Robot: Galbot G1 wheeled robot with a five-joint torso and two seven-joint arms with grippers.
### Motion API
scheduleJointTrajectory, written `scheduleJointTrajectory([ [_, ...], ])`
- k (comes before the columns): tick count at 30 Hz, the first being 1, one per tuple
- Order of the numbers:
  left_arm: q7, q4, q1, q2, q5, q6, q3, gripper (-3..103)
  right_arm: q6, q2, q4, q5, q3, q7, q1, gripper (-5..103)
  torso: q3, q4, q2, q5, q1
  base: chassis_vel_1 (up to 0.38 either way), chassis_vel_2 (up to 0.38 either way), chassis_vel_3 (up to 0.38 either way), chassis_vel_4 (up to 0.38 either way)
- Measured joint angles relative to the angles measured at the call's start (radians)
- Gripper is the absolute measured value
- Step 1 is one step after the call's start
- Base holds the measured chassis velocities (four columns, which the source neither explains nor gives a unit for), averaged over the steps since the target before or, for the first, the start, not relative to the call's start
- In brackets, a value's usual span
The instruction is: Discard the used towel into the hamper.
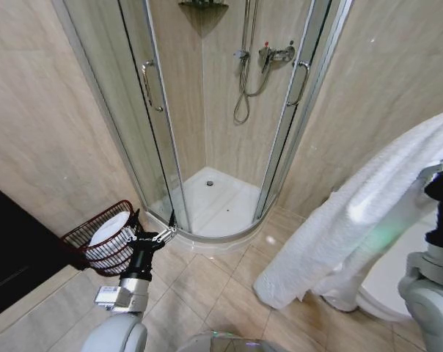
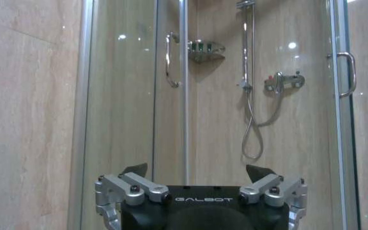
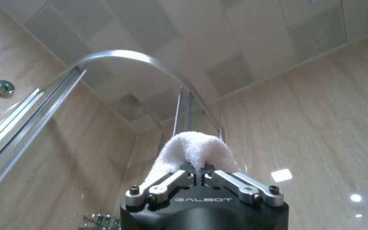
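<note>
— Towel (image 1: pixel 339 235) status?

— Right gripper (image 3: pixel 202 173), at the head view's right edge, is pinched tight on a fold, held high so the cloth hangs nearly to the floor.

— And the hamper (image 1: pixel 104 238)?

— Lower left, against the wall beside the shower door (image 1: pixel 152 110), something white already inside. Left gripper (image 1: pixel 165 234), jaws spread and empty, hangs just beside its rim. Open tiles lie between towel and hamper.

The left gripper (image 2: pixel 199 173) (jaws spread wide) is held low beside the hamper (image 1: pixel 104 238); the right gripper (image 3: pixel 202 173), raised well away from it, is pinched closed on the towel (image 3: pixel 192 149).
</note>
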Motion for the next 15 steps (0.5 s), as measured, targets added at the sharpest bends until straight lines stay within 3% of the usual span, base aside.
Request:
scheduleJointTrajectory([
  [15, 0.000, 0.000, 0.000, 0.000, 0.000, 0.000, 0.000, 100, 0.002, 0.002, 0.000, 0.001, 0.008, 0.000, -0.008, 3, 0.039, 0.0000, 0.066, 0.0000, 0.028, 0.000, 0.000, 0.000, 0.000],
])
